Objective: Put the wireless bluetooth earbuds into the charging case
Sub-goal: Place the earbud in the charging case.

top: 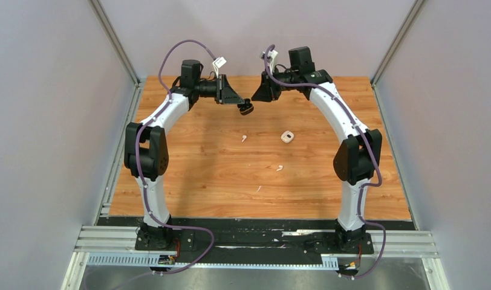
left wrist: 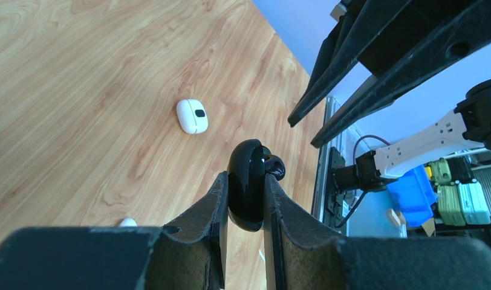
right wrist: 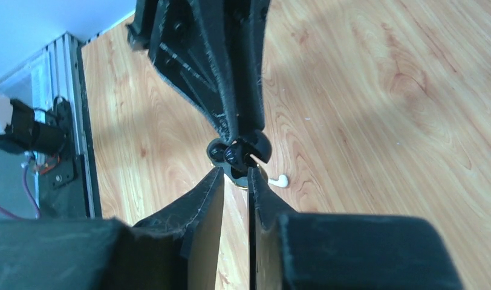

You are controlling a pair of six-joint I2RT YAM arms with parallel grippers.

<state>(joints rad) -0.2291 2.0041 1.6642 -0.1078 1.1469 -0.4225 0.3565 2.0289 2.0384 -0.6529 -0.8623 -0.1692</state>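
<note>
Left gripper (left wrist: 245, 179) squeezes the black case (left wrist: 246, 160) tight. The case stands on edge, its long side pointing out past the fingers. Right gripper (right wrist: 234, 171) is almost closed; it holds nothing. A white earbud (right wrist: 280, 180) lies flat on the desk (right wrist: 382, 121).

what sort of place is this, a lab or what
Likely a robotics lab test cell: plain grey panel walls box in a wood-grain tabletop, the left arm and right arm are bolted to an aluminium rail, and the left wrist view shows blue and green storage bins beyond.
</note>
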